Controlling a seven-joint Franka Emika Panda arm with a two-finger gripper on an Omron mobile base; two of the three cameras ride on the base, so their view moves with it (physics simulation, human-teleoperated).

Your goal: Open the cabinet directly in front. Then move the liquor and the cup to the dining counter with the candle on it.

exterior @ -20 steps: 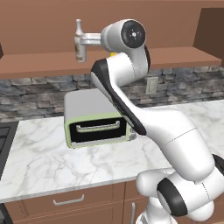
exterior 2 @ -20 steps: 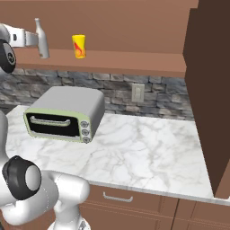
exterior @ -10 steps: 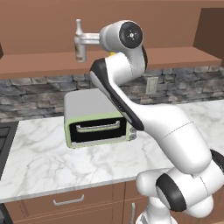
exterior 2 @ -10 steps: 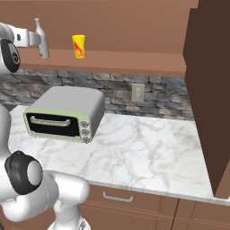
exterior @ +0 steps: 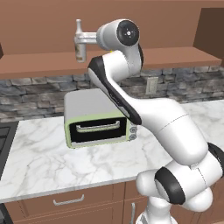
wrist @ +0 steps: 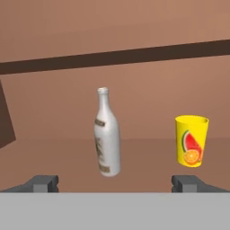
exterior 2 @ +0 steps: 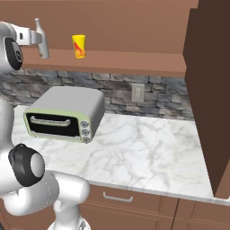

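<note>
On the cabinet shelf (exterior 2: 134, 58): liquor bottle (wrist: 107, 134) upright, left of cup (wrist: 191, 141), well apart. End effector (wrist: 117, 182) spread wide, empty, short of the bottle. Best centred on its body before closing.

Matt brown wood cabinet (wrist: 54, 36), glossy greyish glass liquor (wrist: 107, 134), smooth yellow plastic-looking cup (wrist: 192, 140), polished veined marble tabletop (exterior 2: 143, 152), rough stone backsplash (exterior 2: 166, 96), satin-finish toaster oven (exterior: 97, 118).
</note>
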